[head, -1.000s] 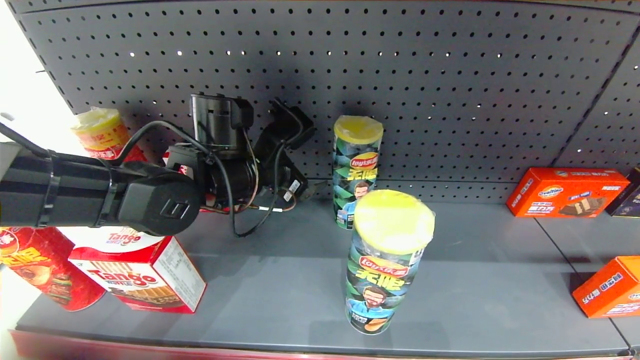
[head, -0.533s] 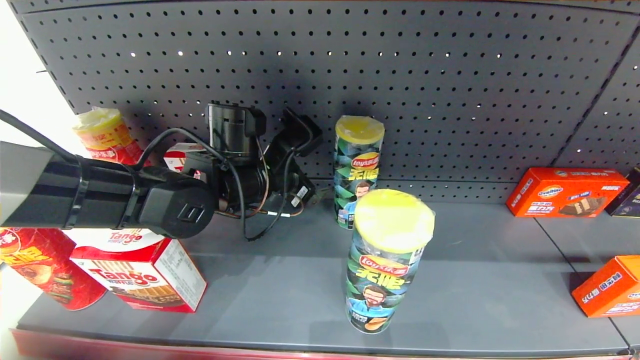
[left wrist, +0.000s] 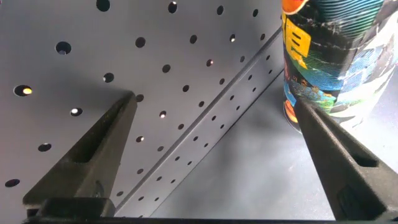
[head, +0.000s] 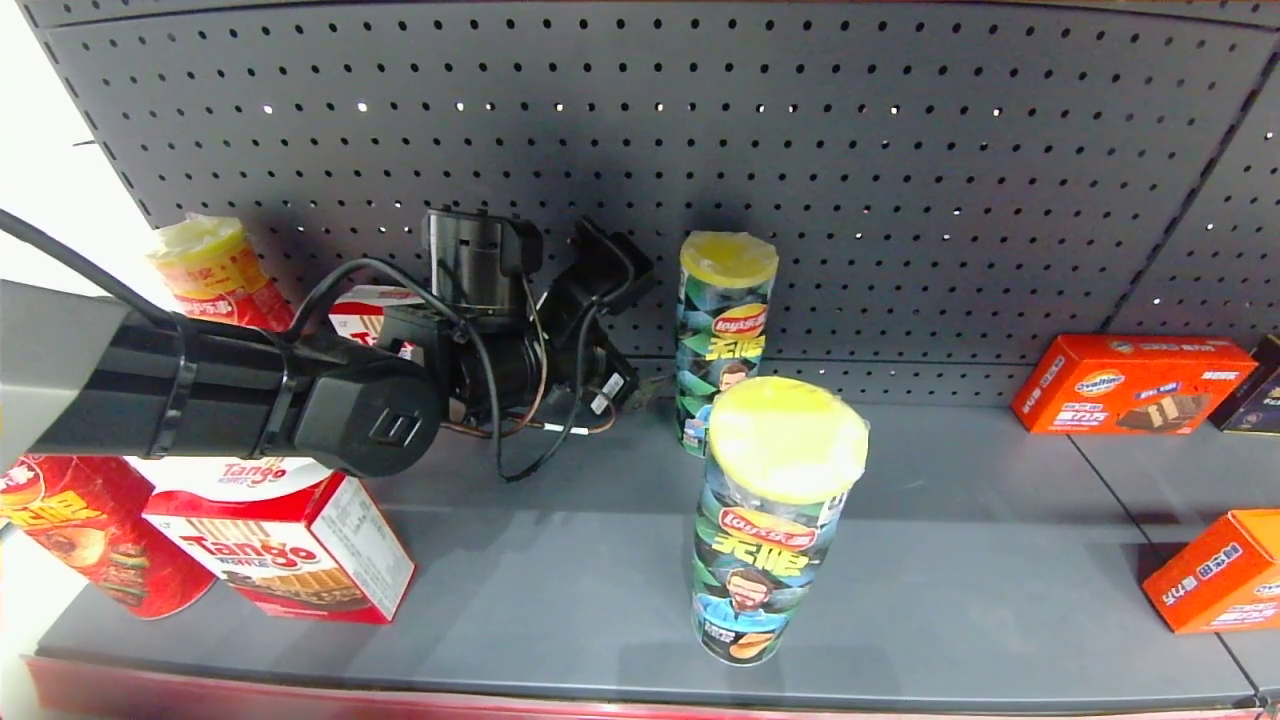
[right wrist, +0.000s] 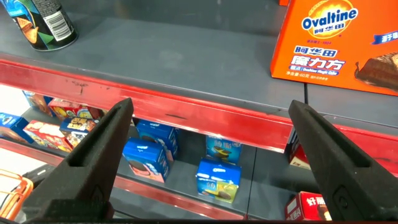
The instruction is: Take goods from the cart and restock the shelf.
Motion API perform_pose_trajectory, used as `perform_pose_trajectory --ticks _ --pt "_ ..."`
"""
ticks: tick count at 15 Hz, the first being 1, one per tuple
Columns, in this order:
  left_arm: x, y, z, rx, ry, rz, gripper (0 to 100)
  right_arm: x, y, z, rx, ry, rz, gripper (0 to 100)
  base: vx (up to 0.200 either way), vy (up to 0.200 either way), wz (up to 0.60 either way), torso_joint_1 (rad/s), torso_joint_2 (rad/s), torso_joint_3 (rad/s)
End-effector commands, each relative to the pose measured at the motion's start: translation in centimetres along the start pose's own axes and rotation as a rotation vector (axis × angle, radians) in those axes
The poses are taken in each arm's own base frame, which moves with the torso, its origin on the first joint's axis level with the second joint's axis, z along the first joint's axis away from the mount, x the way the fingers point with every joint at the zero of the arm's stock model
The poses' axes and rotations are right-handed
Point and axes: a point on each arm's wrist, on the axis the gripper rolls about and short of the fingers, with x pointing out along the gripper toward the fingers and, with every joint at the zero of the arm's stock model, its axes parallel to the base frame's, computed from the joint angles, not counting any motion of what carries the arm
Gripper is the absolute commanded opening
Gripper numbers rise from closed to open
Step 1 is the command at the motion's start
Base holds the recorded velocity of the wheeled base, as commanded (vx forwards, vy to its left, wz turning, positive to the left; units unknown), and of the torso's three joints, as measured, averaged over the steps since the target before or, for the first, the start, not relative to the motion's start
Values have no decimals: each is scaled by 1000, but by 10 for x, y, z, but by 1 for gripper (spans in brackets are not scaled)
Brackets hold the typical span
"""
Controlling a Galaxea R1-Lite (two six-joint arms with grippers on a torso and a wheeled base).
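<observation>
Left tool: gaping wide, empty, hovering by pegboard.
Rear chip can: standing upright on shelf, just beside that tool.
Front chip can: standing upright nearer shelf's edge.
Right tool: gaping, empty, hovering before shelf's red lip.
</observation>
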Motion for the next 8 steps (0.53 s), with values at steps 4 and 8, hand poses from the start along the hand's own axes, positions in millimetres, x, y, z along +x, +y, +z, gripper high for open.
perform_pose_trajectory --ticks 4,8 --pt "2 -2 0 1 1 -7 100 0 0 0 0 1 0 100 0 0 0 0 0 0" --pt "1 -2 1 2 -7 -4 100 0 0 0 0 1 0 100 0 0 0 0 0 0"
